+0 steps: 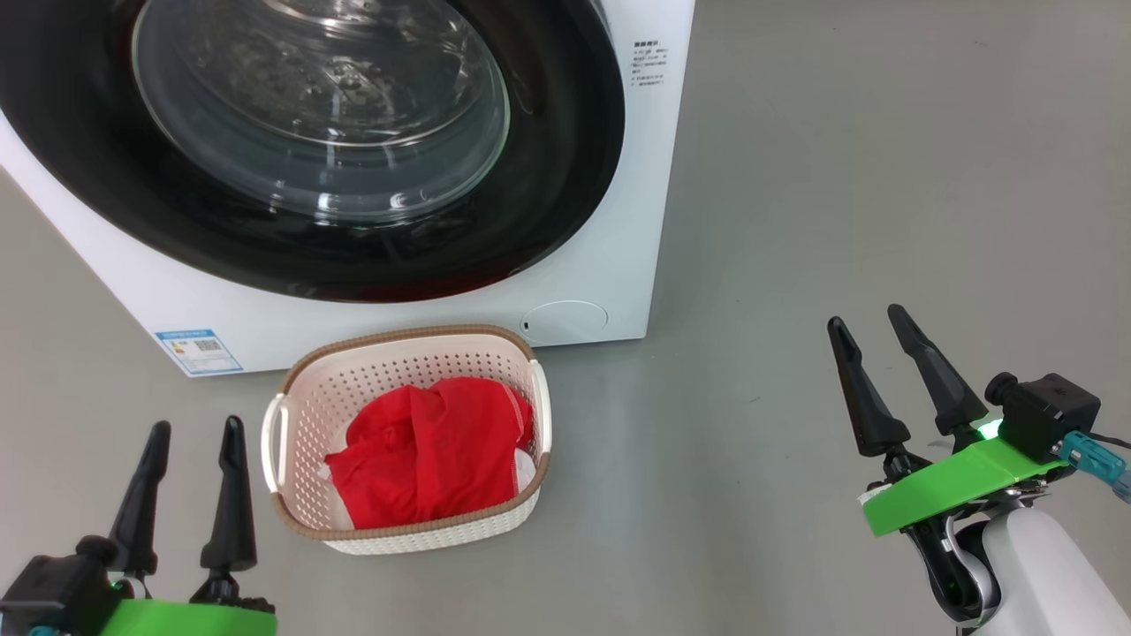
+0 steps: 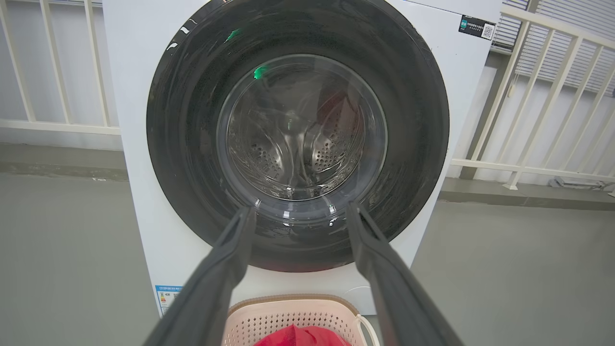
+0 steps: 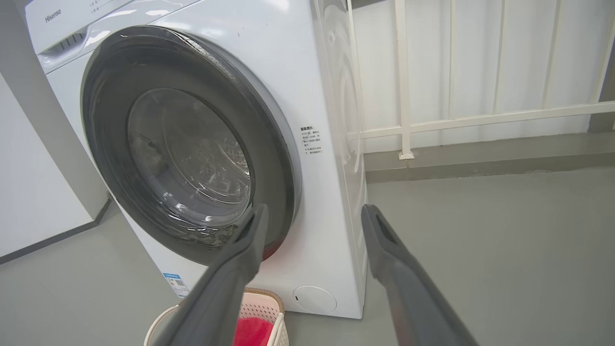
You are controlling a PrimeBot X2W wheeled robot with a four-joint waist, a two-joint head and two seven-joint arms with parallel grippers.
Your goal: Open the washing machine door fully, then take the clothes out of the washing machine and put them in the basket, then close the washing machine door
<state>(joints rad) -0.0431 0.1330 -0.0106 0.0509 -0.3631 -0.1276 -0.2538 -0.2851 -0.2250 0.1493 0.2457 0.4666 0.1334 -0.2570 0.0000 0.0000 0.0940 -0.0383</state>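
You have a smooth, matte grey floor (image 1: 839, 177) across the right side and bottom of the head view, with faint scuffs and soft reflections. In the right wrist view a cream railing (image 3: 480, 117) stands on a low grey kerb across the upper right, behind the washer, and a white wall (image 3: 29, 192) takes the left edge. The washer (image 1: 618, 265) stands on the floor at the upper left of the head view. Its door (image 1: 574, 132) is shut flat against the front, and the left wrist view shows the steel drum through the glass. The basket (image 1: 406, 336) sits on the floor just below the washer's front, at lower centre, and the clothes (image 1: 433, 450) lie crumpled inside it. Your left gripper (image 1: 195, 426) at the lower left and your right gripper (image 1: 866, 316) at the lower right both have their fingers spread apart, gripping nothing and clear of the basket.
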